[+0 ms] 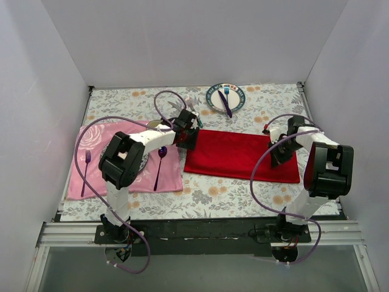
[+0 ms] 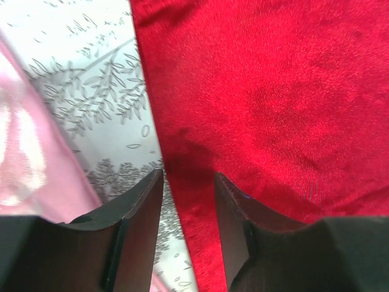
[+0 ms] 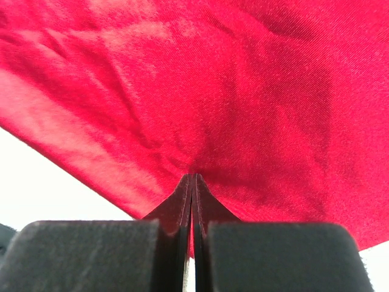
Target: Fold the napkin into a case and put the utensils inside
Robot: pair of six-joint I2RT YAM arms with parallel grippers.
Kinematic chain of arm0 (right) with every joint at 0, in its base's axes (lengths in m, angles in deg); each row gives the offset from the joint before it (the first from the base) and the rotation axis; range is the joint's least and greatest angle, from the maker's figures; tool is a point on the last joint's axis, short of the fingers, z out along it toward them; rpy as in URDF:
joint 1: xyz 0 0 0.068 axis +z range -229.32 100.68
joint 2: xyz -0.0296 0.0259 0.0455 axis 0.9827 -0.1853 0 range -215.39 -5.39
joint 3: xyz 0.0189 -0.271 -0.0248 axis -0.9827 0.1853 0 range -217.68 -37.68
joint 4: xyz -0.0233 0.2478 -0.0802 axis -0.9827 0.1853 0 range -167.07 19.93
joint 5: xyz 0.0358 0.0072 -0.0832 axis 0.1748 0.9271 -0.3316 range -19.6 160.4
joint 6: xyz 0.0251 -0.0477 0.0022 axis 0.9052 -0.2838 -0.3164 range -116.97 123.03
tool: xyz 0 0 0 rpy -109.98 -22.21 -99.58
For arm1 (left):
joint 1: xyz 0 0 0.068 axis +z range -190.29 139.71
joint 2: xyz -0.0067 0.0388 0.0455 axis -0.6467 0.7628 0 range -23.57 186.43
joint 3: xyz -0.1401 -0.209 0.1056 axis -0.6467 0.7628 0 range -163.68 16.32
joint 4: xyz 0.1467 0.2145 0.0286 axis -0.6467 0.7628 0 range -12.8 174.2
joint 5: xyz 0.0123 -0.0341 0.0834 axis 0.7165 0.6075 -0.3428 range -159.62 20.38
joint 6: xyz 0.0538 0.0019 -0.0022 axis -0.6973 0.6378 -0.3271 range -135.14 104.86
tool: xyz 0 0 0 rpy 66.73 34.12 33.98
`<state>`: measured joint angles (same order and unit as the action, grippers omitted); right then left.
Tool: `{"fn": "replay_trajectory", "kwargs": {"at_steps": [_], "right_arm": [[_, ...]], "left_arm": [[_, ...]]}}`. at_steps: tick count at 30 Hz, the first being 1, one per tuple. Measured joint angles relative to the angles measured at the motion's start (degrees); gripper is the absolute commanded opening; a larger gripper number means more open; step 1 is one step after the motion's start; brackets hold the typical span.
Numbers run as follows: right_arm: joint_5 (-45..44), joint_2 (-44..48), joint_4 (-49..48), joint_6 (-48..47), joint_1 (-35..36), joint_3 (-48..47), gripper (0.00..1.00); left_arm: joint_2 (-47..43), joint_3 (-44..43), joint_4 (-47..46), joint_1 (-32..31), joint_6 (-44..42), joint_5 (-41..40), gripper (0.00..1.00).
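The red napkin (image 1: 240,155) lies as a wide rectangle on the floral tablecloth. My left gripper (image 1: 186,137) hangs over the napkin's left edge. In the left wrist view its jaws (image 2: 188,176) stand open, with the napkin's (image 2: 273,91) edge running between them. My right gripper (image 1: 280,152) sits on the napkin's right part. In the right wrist view it (image 3: 192,176) is shut, its tips resting on the red cloth (image 3: 213,79). The utensils (image 1: 194,109), silver with teal handles, lie just behind the left gripper, partly hidden by it.
A pink placemat (image 1: 91,176) at the left carries a purple spoon (image 1: 160,161), a purple fork (image 1: 87,164) and a plate partly under the left arm. A plate (image 1: 213,100) at the back holds a blue fork and purple knife. Walls enclose three sides.
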<state>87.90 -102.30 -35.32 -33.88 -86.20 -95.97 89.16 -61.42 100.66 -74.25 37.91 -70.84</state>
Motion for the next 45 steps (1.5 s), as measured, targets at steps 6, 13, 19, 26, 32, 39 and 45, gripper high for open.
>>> {"fn": "replay_trajectory", "kwargs": {"at_steps": [6,13,19,26,32,39,45], "right_arm": [[1.5,0.2,1.9,1.2,-0.5,-3.7,0.01],[1.2,0.3,1.9,1.2,-2.6,-6.2,0.01],[0.6,0.0,2.4,0.6,-4.6,-6.2,0.01],[0.6,-0.7,4.5,-0.4,-9.4,-7.6,0.01],[0.6,-2.5,5.1,-0.8,-13.3,-9.2,0.01],[0.5,-4.4,5.0,-0.8,-13.4,-9.2,0.01],[0.4,-5.6,4.7,-0.8,-13.4,-9.0,0.01]], "left_arm": [[0.4,0.5,0.0,-2.3,2.6,-4.4,0.34],[0.4,1.2,-0.2,-3.6,5.5,-9.0,0.32],[0.1,1.7,-0.5,-3.7,6.7,-10.6,0.31],[-1.0,3.4,-1.0,-3.7,6.8,-12.3,0.36],[-1.0,3.4,-1.0,-3.7,6.8,-13.0,0.33],[-0.5,3.3,-1.1,-3.7,7.4,-12.9,0.25],[-0.4,3.2,-1.3,-3.7,7.6,-12.5,0.11]]}}
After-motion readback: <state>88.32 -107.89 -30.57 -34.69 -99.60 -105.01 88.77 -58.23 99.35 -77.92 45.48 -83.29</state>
